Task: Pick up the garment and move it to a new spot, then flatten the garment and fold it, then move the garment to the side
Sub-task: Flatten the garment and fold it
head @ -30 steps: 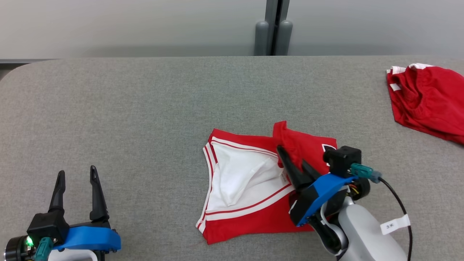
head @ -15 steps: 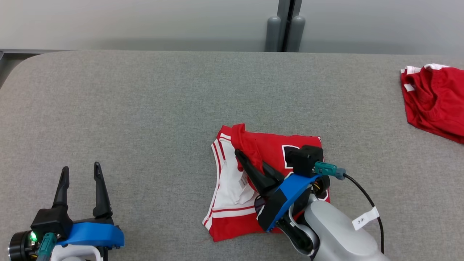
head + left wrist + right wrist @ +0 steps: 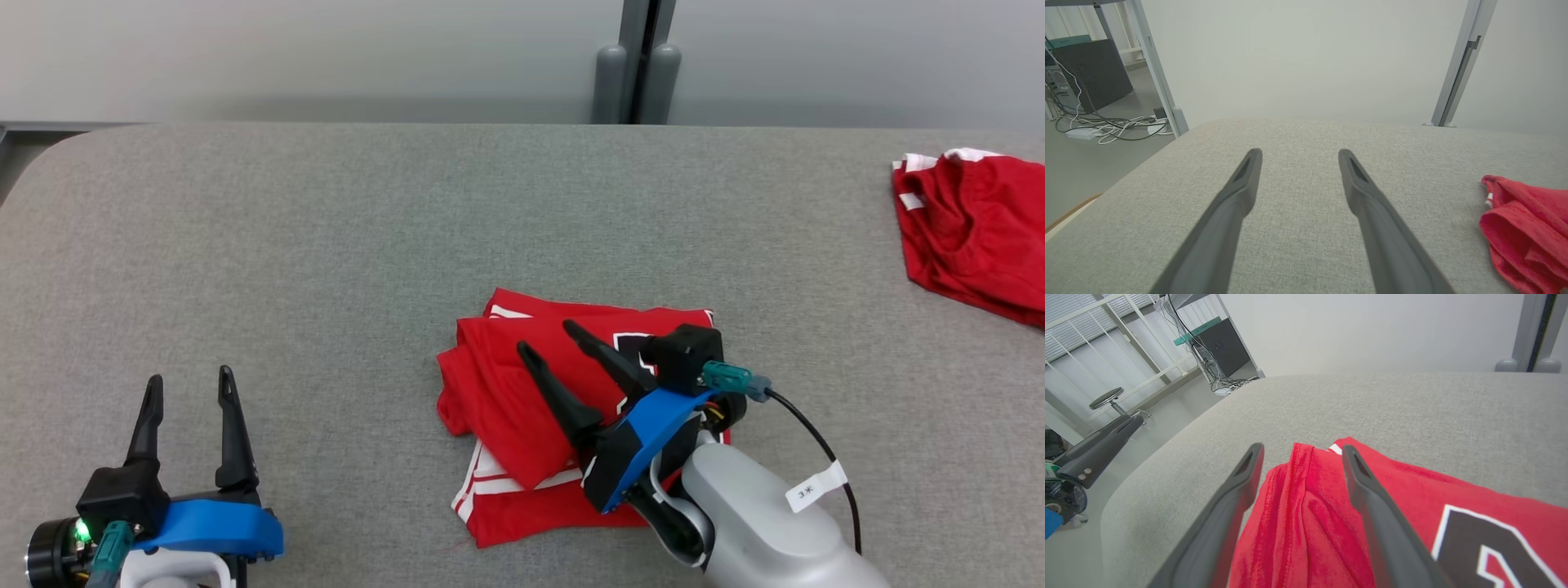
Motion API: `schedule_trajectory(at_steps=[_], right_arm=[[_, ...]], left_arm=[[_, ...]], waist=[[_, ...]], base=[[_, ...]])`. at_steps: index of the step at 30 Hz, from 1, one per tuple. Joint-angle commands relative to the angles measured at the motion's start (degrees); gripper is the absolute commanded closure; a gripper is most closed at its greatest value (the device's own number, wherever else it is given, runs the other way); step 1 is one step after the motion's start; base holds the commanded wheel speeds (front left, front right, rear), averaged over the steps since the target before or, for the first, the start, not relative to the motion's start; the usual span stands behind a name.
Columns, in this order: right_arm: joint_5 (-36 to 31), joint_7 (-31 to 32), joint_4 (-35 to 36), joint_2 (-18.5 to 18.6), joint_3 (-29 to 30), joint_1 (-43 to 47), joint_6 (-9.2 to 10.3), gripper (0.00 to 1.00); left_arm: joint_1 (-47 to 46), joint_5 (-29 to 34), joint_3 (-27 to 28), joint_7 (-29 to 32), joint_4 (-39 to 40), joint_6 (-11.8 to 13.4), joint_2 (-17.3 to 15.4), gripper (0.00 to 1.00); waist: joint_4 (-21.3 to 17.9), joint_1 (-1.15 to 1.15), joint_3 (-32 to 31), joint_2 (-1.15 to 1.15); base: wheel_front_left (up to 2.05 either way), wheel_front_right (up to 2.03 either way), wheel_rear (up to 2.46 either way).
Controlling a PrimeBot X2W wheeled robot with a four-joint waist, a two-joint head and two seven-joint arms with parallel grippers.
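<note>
Head view: where does the garment (image 3: 510,433) sit, and what is the right gripper (image 3: 545,336) holding?

It lies in a loose red heap on the grey surface (image 3: 326,245), with the other red garment (image 3: 971,220) well to its right. The right gripper hangs directly over it, jaws spread wide and pinching nothing. I cannot tell whether one finger (image 3: 563,400) brushes the cloth. The left gripper (image 3: 189,376), also spread and empty, is well to the garment's left.

So what could go wrong?

The top fold (image 3: 482,376) looks bunched rather than flat, so it may slide open. A finger dragging through the cloth could pull it apart — and a grab for the side-move that catches only the top layer would likely unfold the garment.
</note>
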State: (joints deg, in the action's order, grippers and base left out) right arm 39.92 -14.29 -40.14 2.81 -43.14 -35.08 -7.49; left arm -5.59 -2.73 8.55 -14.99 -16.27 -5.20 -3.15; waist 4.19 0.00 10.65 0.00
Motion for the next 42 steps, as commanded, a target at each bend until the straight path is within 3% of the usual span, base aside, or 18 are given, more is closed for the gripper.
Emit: schedule_trajectory(at_steps=[1, 7, 16, 21, 29, 42], right_arm=[[-1.32, -0.57, -0.58, 0.16, 0.87, -0.36, -0.01, 0.0], [-9.59, -0.92, 1.06, 1.45, 9.83, 2.07, -0.01, 0.0], [-22.36, -0.89, 14.36, 4.34, 27.38, 12.83, -0.01, 0.0], [-25.92, -0.89, 21.43, 2.92, 34.36, 19.15, -0.01, 0.0], [-28.66, -0.83, 27.87, 0.74, 39.23, 28.18, -0.01, 0.0], [-28.34, -0.84, 26.91, 0.1, 38.84, 31.15, -0.01, 0.0]], left_arm=[[0.44, 0.17, 0.18, -0.27, 0.09, -0.19, 0.03, 0.0], [1.48, 0.35, 0.76, -0.27, 0.64, -0.31, -0.28, 0.0], [1.86, 0.8, 0.65, -0.27, 1.1, -0.51, -0.45, 0.0], [2.61, 0.88, 0.66, -0.27, 1.36, -0.55, -0.53, 0.0], [2.88, 1.07, 0.5, -0.27, 1.16, -0.74, -0.78, 0.0], [3.38, 1.15, -0.42, -0.27, 0.71, -0.88, -0.96, 0.0]], waist=[[-0.64, 0.0, -0.62, 0.0], [-2.53, 0.0, -1.89, 0.0], [-4.3, 0.0, -3.14, 0.0], [-4.79, 0.0, -3.64, 0.0], [-4.43, 0.0, -4.29, 0.0], [-4.12, 0.0, -4.7, 0.0]], base=[[0.0, 0.0, 0.0], [0.0, 0.0, 0.0], [0.0, 0.0, 0.0], [0.0, 0.0, 0.0], [0.0, 0.0, 0.0], [0.0, 0.0, 0.0]])
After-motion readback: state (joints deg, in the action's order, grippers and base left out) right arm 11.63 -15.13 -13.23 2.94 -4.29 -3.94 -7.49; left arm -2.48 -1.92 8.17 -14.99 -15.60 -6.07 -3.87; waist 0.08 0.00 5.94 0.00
